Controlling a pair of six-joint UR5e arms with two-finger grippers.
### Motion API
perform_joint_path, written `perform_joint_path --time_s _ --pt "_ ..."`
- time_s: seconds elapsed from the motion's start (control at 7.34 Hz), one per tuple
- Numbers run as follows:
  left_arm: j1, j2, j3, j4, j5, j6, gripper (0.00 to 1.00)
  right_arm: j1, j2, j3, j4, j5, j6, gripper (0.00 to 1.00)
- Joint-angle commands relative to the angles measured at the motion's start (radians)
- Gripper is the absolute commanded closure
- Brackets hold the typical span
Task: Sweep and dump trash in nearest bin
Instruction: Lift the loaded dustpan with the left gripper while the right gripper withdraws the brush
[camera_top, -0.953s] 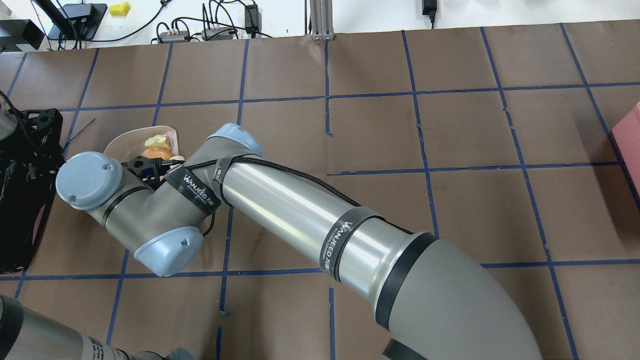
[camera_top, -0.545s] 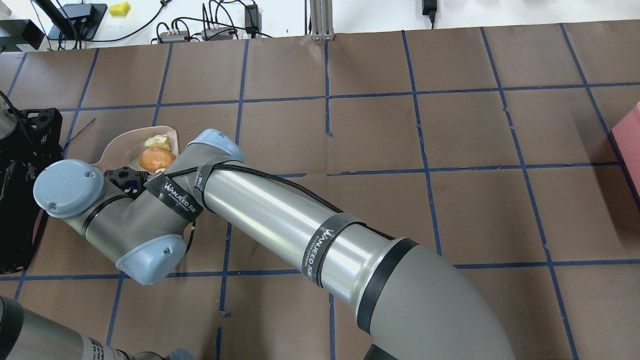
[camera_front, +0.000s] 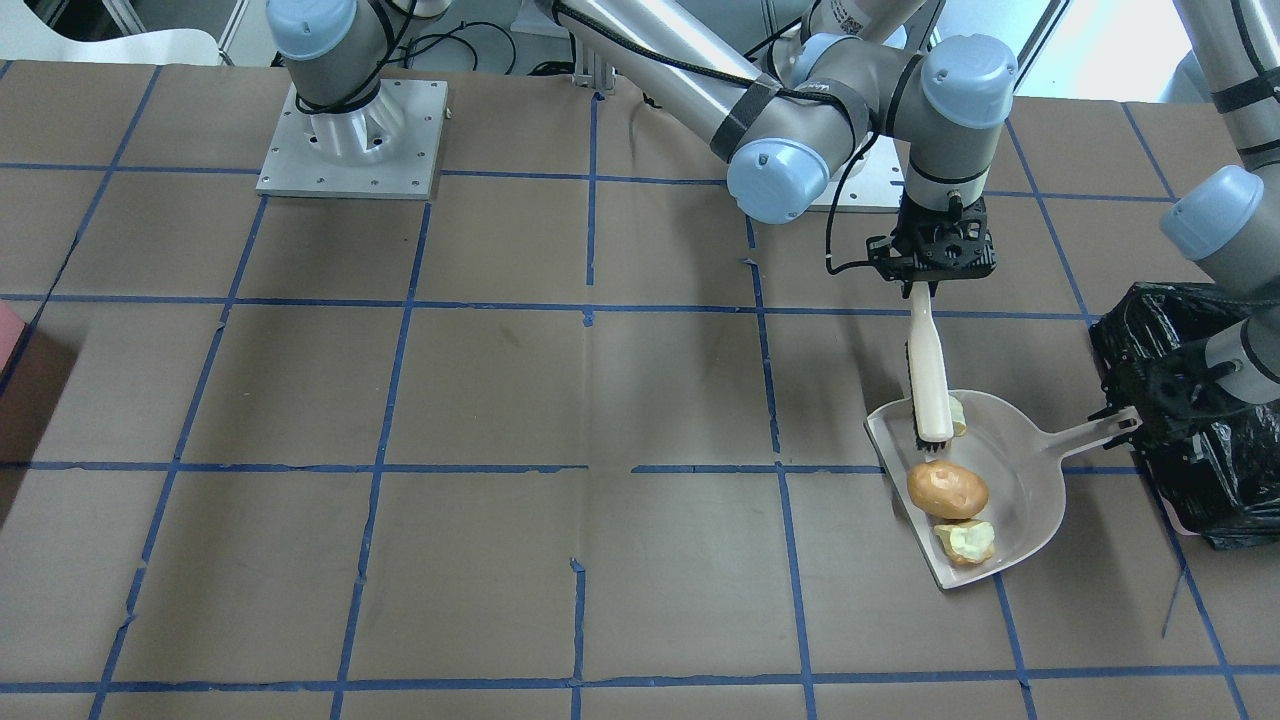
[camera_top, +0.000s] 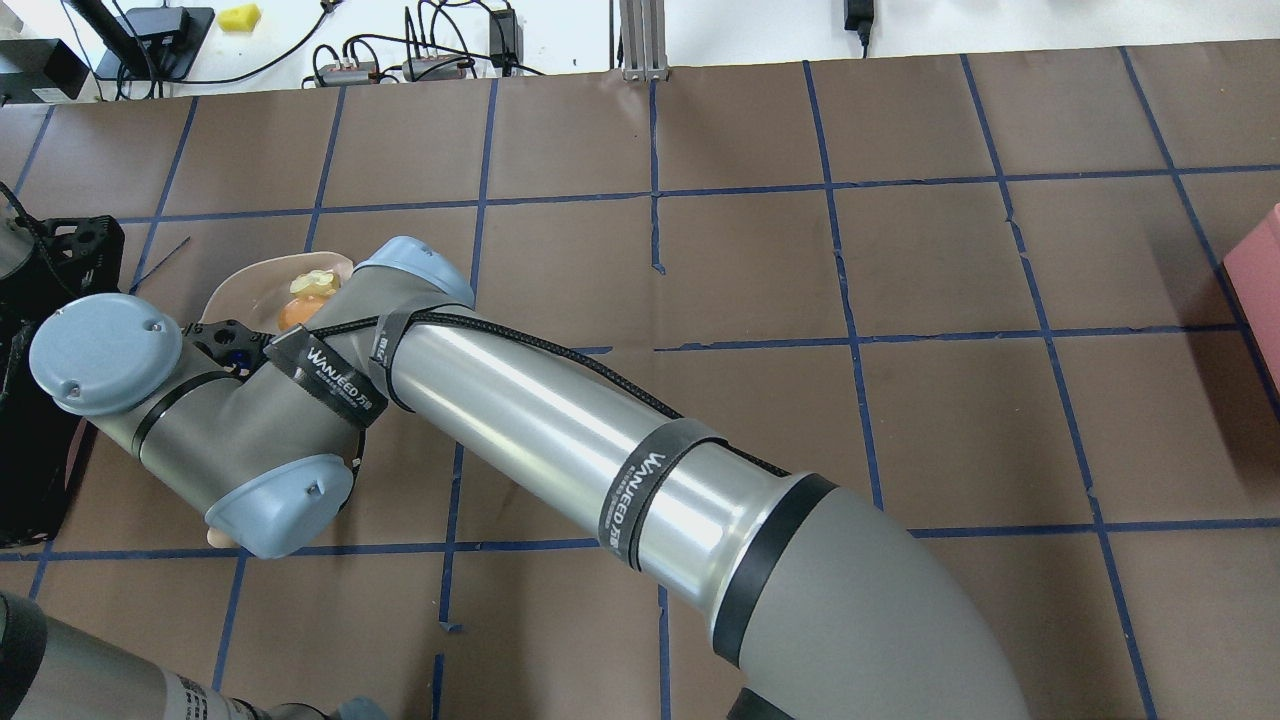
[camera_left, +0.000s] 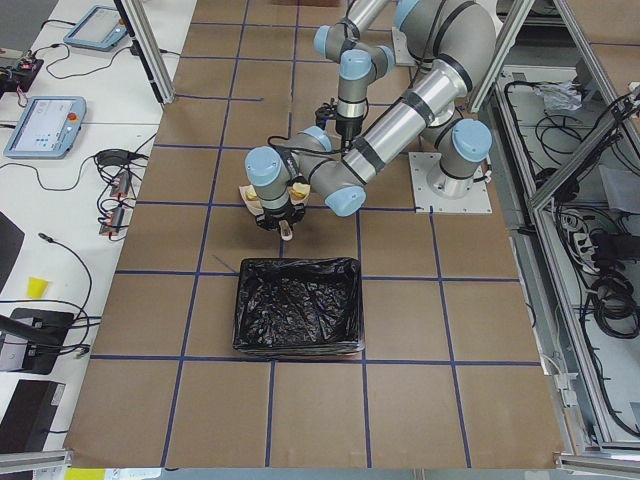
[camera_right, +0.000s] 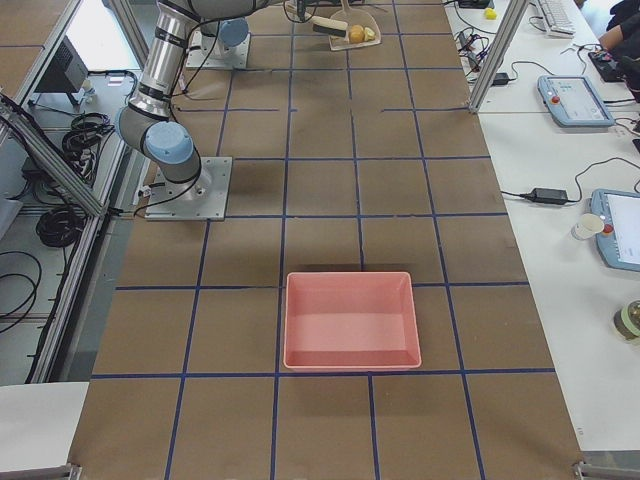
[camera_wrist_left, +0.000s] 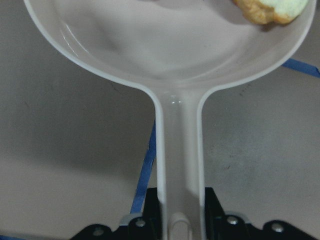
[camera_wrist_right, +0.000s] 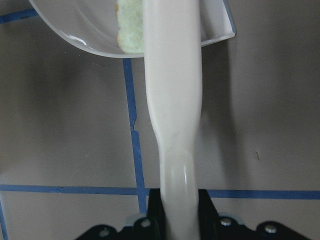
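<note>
My left gripper clamped on dustpan handle, my right gripper pinching brush, bristles above pan, three bread pieces inside, bin beside.

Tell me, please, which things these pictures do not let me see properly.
- Overhead view: the right arm covers most of the dustpan and bread pieces.
- Front-facing view: the brush hides part of one small chunk.
- The left pincer is cut by the left wrist view's lower edge and dark against the black-lined bin in the front-facing view.
- The pink bin is cut by the overhead view's right edge.
</note>
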Motion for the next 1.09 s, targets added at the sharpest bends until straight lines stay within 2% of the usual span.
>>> perform_joint_path --time_s 0.0,0.68,0.95 --pt "0.000 0.000 0.000 0.000 -0.001 0.000 0.96 -0.017 -0.031 0.011 0.057 -0.038 -0.051 0.86" --pt "0.000 0.000 0.000 0.000 -0.001 0.000 0.96 -0.031 -0.061 0.063 0.081 -0.098 -0.117 0.86" --pt "0.006 0.000 -0.002 -0.012 -0.036 0.000 0.96 -0.067 -0.079 0.065 0.145 -0.127 -0.162 0.86"
